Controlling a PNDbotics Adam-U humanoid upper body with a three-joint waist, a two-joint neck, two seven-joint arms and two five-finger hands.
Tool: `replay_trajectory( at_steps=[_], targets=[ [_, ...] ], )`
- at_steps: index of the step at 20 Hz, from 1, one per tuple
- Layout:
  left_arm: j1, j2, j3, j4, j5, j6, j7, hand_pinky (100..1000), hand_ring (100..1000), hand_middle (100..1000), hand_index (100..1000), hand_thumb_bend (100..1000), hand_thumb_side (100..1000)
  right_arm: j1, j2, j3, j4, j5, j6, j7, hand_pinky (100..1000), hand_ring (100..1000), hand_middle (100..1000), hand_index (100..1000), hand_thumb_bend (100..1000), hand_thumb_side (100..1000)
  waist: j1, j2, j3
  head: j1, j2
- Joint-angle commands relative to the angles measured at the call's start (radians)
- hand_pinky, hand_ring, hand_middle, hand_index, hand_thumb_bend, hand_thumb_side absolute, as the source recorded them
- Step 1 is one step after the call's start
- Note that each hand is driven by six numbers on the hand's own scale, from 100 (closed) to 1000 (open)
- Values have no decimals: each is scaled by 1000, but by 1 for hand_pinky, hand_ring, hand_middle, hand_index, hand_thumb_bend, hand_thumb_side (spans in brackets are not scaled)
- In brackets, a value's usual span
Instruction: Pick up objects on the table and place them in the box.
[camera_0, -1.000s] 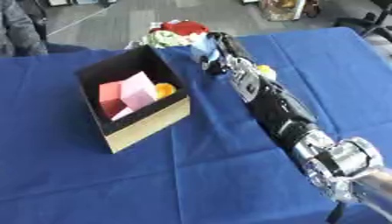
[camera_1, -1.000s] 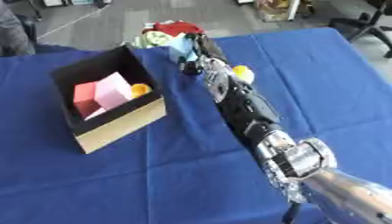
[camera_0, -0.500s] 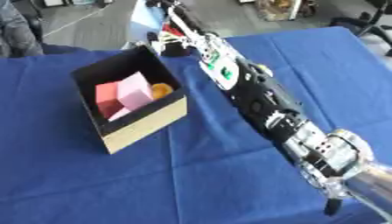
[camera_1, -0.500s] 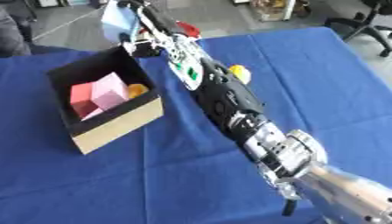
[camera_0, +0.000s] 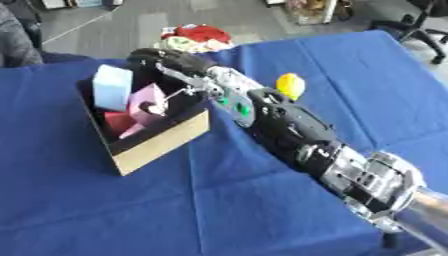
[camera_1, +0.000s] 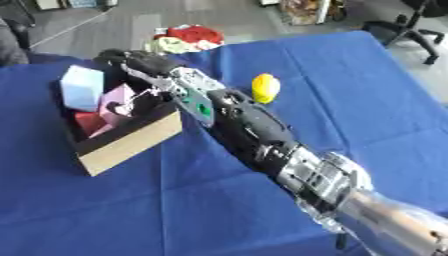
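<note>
A black box with a tan outer wall (camera_0: 163, 143) stands on the blue table at the left. Inside lie a pink block (camera_0: 149, 101), a red piece (camera_0: 116, 120) and a light blue block (camera_0: 112, 87), which leans upright at the box's far left. My right arm runs from the lower right up to the box, with my right hand (camera_0: 164, 61) over the far rim, just right of the blue block. Its fingers look relaxed and do not wrap the block. A yellow object (camera_1: 265, 87) lies on the cloth right of the arm. My left hand shows in neither view.
A heap of red and pale yellow-green things (camera_0: 196, 37) sits at the table's far edge behind the box. The blue cloth (camera_0: 105, 210) stretches bare in front of the box. Office chairs and grey floor lie beyond the far edge.
My right hand swung from the far heap, carrying the light blue block high, over to the box. The block now sits inside the box beside the hand.
</note>
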Motion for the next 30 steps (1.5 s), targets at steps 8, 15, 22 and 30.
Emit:
replay_trajectory(
  at_steps=[8, 15, 22, 30],
  targets=[
    [12, 32, 20, -9, -6, 3, 15, 771, 628, 642, 808, 613, 495, 71, -248, -219, -273, -180, 199, 177, 930, 923, 953, 1000, 308, 327, -25, -42, -53, 30, 13],
    [22, 34, 25, -6, -10, 4, 21, 771, 629, 643, 808, 613, 496, 188, -319, -283, -109, -130, 301, 248, 904, 891, 907, 968, 246, 345, -27, -49, -93, 48, 23],
    [26, 32, 24, -5, -10, 3, 21, 771, 629, 643, 808, 613, 496, 192, -298, -294, 15, -105, 301, 305, 884, 867, 862, 939, 239, 360, -21, -54, -97, 45, 29],
    [26, 28, 22, -4, -8, 3, 19, 770, 630, 642, 808, 615, 495, 173, -251, -291, 117, -30, 301, 303, 867, 848, 824, 910, 242, 328, -19, -57, -90, 40, 29]
  ],
)
